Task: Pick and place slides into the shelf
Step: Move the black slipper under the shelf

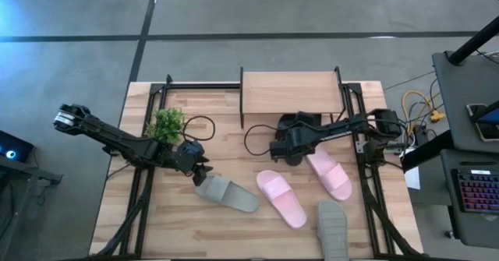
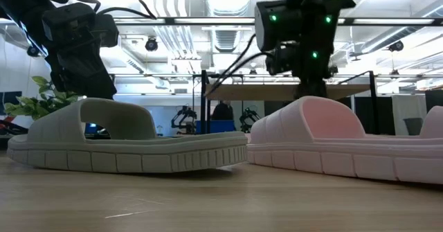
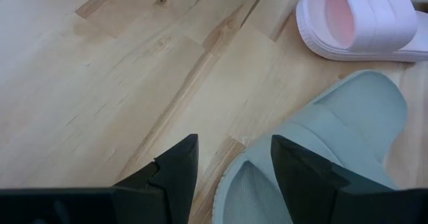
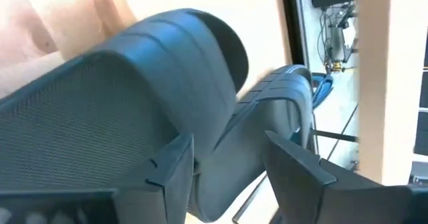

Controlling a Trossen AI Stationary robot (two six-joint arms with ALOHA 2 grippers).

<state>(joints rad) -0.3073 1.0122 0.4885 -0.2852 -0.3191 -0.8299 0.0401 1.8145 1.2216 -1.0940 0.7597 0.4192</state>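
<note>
The shelf (image 1: pixel 288 93) stands at the table's far middle. Black slides (image 4: pixel 167 70) lie at its near edge (image 1: pixel 300 125). My right gripper (image 1: pixel 282 148) is open over them, and one black slide's side runs up between its fingers (image 4: pixel 231 160). I cannot tell whether they touch. A grey slide (image 1: pixel 226 192) lies flat on its sole left of centre. My left gripper (image 3: pixel 234 167) is open at its toe end. One finger (image 3: pixel 301 177) is over the footbed and the other (image 3: pixel 175 174) is outside the rim, with no contact showing. Two pink slides (image 1: pixel 281 199) (image 1: pixel 327 175) and a second grey slide (image 1: pixel 333 230) lie on the near right.
A small green plant (image 1: pixel 165 124) stands behind my left arm. Black cables (image 1: pixel 257 136) loop over the table's middle. Black frame rails run along both table sides (image 1: pixel 140 191) (image 1: pixel 366 191). Bare wood lies along the near left (image 1: pixel 171 230).
</note>
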